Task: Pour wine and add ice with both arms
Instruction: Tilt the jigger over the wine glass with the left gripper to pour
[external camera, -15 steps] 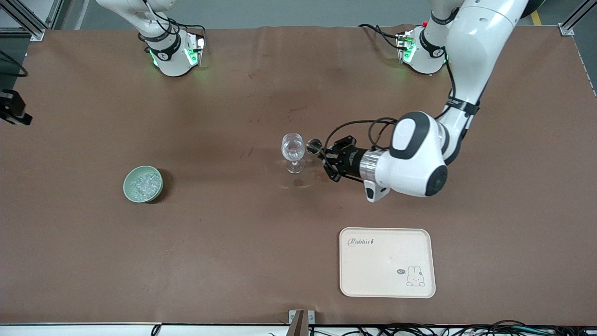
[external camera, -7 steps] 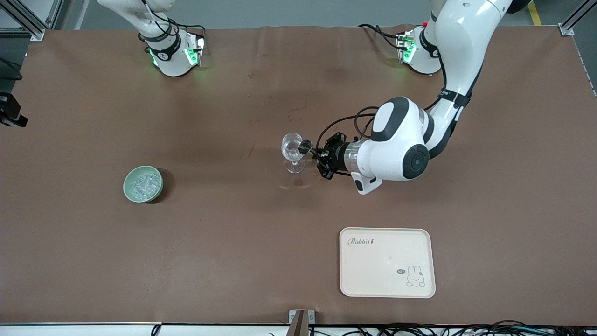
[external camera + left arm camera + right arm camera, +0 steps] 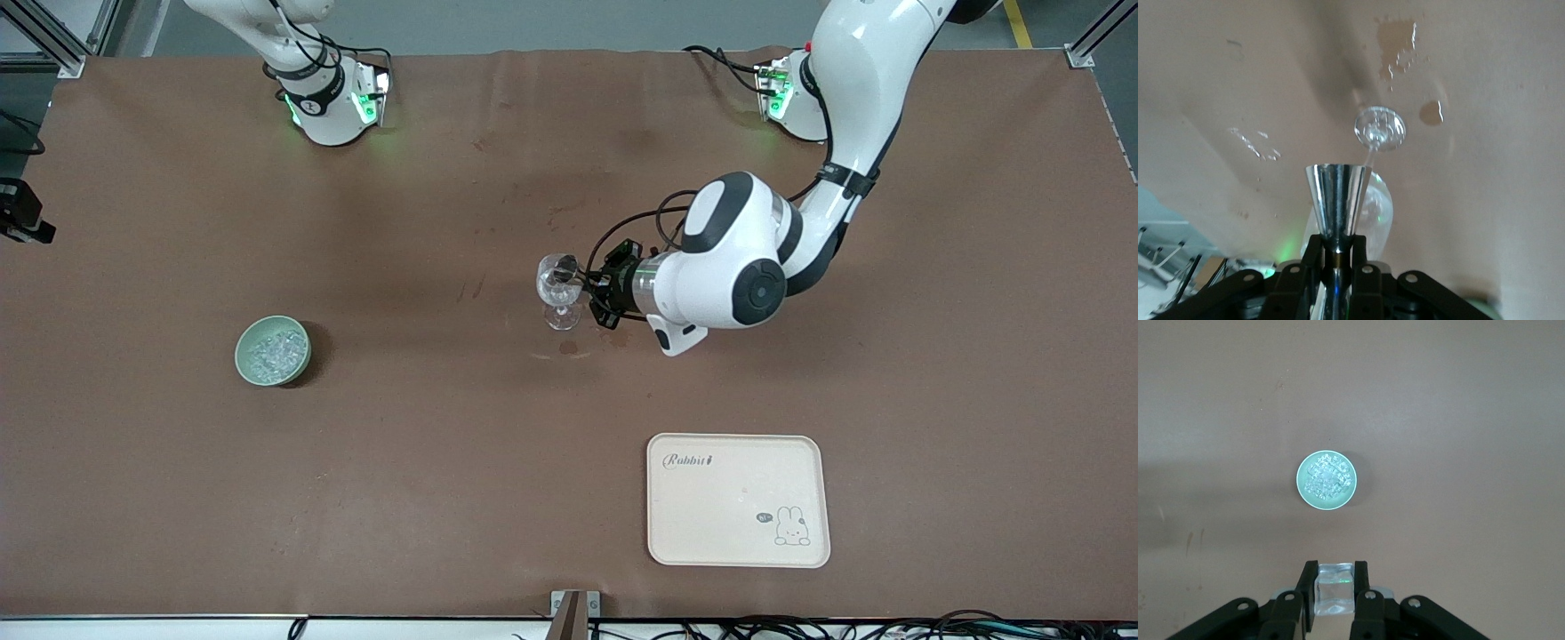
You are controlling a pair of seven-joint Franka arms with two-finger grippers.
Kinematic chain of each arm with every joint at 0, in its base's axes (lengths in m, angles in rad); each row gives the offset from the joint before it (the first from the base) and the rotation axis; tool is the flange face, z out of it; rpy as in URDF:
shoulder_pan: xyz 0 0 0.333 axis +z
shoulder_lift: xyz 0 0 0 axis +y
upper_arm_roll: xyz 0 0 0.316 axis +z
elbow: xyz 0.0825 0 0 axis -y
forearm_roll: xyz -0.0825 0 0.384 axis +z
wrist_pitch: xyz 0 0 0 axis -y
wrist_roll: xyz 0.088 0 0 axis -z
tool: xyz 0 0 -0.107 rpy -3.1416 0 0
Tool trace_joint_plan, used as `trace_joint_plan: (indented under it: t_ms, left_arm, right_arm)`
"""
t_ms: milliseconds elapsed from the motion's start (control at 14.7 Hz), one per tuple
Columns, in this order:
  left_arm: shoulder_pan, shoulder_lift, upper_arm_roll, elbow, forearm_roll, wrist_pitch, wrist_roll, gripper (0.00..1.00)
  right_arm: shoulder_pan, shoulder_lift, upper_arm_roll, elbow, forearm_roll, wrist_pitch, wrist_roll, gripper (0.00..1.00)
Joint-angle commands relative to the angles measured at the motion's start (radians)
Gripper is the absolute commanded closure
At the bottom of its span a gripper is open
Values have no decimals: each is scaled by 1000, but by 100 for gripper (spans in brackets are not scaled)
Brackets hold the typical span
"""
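While the left gripper (image 3: 594,292) gripped a shiny conical steel measuring cup (image 3: 1337,200) tipped over the clear stemmed wine glass (image 3: 557,290) at mid-table, pouring appeared under way. The right gripper (image 3: 1333,588), high over the pale green bowl (image 3: 244,360), clasped a clear cube (image 3: 1333,589). The ice (image 3: 276,349) lay heaped in that bowl toward the right arm's end, so adding it evidently remained.

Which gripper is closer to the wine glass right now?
Left. The left gripper, holding a metal jigger, is right beside the wine glass; the right gripper is high above the ice bowl.
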Motion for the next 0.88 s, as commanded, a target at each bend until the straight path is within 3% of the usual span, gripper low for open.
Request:
trace_joint_plan:
  t_ms: [0, 815]
  left_arm:
    - [-15, -17, 2, -9, 76, 10, -63, 100]
    - [-51, -17, -1, -11, 184, -14, -108, 100]
  right_arm:
    - [-12, -4, 10, -3, 11, 2, -10, 99]
    - [-12, -4, 10, -3, 12, 2, -8, 99]
